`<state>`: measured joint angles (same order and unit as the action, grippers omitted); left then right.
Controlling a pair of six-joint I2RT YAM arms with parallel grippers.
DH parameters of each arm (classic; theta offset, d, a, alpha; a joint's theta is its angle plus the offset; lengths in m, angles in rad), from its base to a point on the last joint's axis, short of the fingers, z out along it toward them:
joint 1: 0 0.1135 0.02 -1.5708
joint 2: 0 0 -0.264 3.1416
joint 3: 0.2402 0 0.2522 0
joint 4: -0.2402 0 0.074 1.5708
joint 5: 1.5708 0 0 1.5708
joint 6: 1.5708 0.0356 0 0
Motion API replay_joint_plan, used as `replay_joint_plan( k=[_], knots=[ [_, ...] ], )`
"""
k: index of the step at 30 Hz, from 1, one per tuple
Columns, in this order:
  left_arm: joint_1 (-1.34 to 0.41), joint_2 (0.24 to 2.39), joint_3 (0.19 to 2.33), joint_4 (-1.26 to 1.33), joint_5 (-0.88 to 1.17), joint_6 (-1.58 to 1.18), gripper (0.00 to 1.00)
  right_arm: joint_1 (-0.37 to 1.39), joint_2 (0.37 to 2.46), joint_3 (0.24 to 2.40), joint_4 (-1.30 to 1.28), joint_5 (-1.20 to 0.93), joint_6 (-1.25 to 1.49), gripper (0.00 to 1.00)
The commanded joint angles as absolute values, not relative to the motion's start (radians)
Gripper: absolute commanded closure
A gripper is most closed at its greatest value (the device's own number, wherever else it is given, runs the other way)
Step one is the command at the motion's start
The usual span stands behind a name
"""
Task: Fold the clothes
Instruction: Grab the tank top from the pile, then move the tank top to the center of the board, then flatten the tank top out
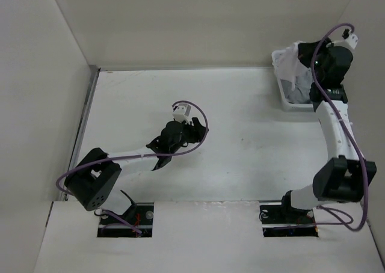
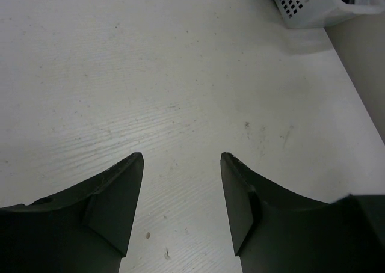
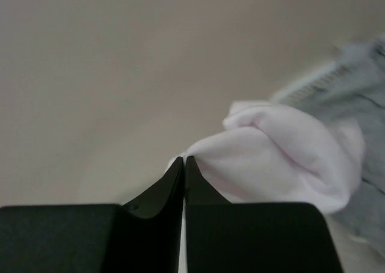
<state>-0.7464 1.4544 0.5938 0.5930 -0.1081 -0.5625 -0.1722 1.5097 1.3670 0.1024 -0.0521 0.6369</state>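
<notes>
Barely started: shirt [image 3: 283,153] hangs from right gripper over basket [image 1: 295,107], far right, nothing folded. Right gripper [image 3: 183,160] jaws together at its edge. Left gripper [image 2: 181,156] apart over table [image 2: 150,74].

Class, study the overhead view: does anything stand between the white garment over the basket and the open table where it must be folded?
Only the wall of the basket, over which the white garment must be lifted; grey clothing lies below it. The table beyond is bare, the left gripper hovering well aside.
</notes>
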Motion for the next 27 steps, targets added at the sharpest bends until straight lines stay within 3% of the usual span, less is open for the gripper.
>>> replay_joint_plan(
  k=[1,6,10,16,17,19,20,21,23,27],
  knots=[
    [-0.722,1.375,0.601,0.634,-0.127,-0.607,0.48,-0.073,1.381,1.453,0.16,-0.214,0.583,0.96],
    [-0.628,1.217,0.549,0.594,-0.184,-0.672,0.48,0.132,1.231,1.337,0.117,-0.325,0.542,0.95],
    [-0.52,1.089,0.493,0.523,-0.193,-0.755,0.47,0.356,1.123,1.03,0.178,-0.295,0.564,0.93],
    [-0.386,0.945,0.387,0.356,-0.169,-0.772,0.46,0.632,1.045,0.544,0.222,-0.088,0.644,0.93],
    [-0.381,0.945,0.374,0.335,-0.16,-0.766,0.46,0.654,1.022,0.491,0.219,-0.065,0.662,0.86],
    [-0.398,0.969,0.356,0.321,-0.143,-0.753,0.46,0.694,0.965,0.41,0.227,-0.022,0.702,0.59],
    [-0.415,0.989,0.354,0.316,-0.135,-0.749,0.47,0.709,0.936,0.384,0.218,-0.009,0.718,0.51],
    [-0.438,1.011,0.356,0.319,-0.129,-0.744,0.47,0.719,0.907,0.365,0.207,-0.002,0.73,0.49],
    [-0.476,1.054,0.377,0.322,-0.126,-0.724,0.47,0.731,0.847,0.336,0.166,0.014,0.771,0.5],
    [-0.591,1.204,0.5,0.359,-0.127,-0.654,0.5,0.731,0.81,0.311,0.082,0.086,0.813,0.67]
  ],
)
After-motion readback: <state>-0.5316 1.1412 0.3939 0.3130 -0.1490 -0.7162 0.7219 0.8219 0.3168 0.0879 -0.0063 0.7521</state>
